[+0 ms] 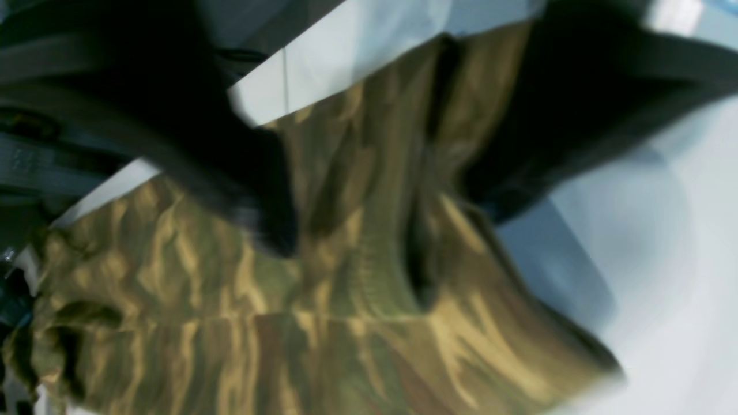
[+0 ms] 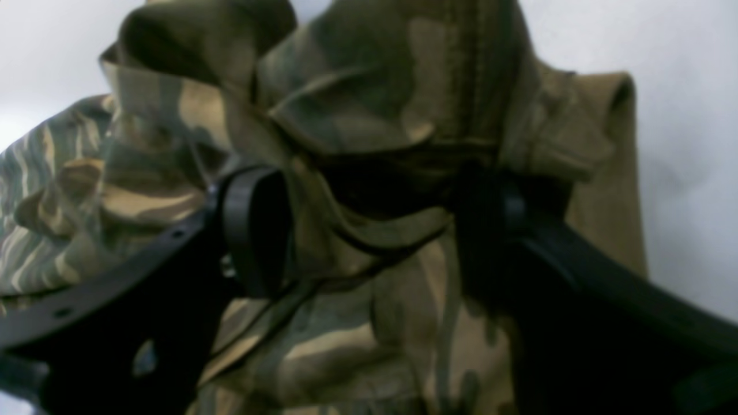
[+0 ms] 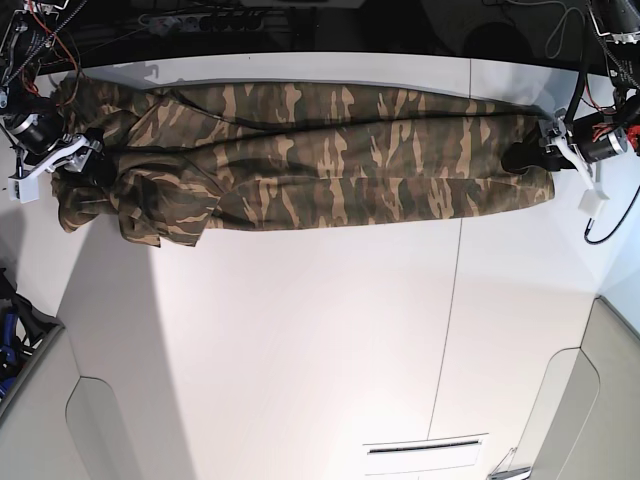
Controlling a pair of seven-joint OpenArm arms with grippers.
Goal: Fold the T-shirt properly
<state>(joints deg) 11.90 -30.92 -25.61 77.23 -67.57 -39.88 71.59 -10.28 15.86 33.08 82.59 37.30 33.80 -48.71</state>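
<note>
We see the T-shirt (image 3: 330,165) as soft matt cloth, its camouflage weave creased and rumpled, with a ribbed stitched seam showing in the right wrist view (image 2: 461,69). The worktop (image 3: 300,350) looks smooth, white and faintly satiny, catching a dull sheen. The right pincer (image 2: 369,225) looks like black matt plastic, one finger (image 2: 253,230) edged with a smooth, slightly glossy rim.

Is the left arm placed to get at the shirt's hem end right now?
Probably yes: the left gripper is already at that end of the T-shirt, fingers closing on cloth. Nothing else on the table stands between them.
</note>
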